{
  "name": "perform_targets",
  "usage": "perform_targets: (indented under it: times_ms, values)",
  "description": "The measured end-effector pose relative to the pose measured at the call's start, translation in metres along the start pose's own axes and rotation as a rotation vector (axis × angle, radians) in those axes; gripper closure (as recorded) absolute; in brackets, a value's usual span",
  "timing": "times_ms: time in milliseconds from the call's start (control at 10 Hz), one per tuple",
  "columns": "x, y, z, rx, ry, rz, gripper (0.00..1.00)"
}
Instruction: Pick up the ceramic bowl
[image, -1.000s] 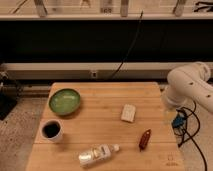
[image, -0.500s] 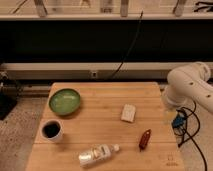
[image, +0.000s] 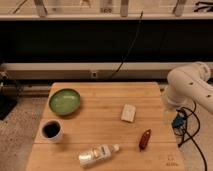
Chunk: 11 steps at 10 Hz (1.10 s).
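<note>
The ceramic bowl is a round, shallow green dish with a darker rim. It sits on the far left part of the wooden table. The white arm hangs over the table's right edge, far from the bowl. My gripper points down below the arm at that right edge. It is open and holds nothing.
A white mug with a dark inside stands just in front of the bowl. A plastic bottle lies near the front edge. A pale block and a small reddish-brown object lie right of centre. Cables hang beside the table's right side.
</note>
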Motion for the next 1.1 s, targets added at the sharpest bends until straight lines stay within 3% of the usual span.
perform_targets:
  times_ms: [600,900,1100]
  values:
    - [-0.005,-0.002,0.0,0.009,0.011,-0.013,0.2]
    - [-0.052,-0.015,0.001,0.04,0.03,-0.082,0.2]
    - [-0.069,-0.02,0.001,0.055,0.042,-0.113,0.2]
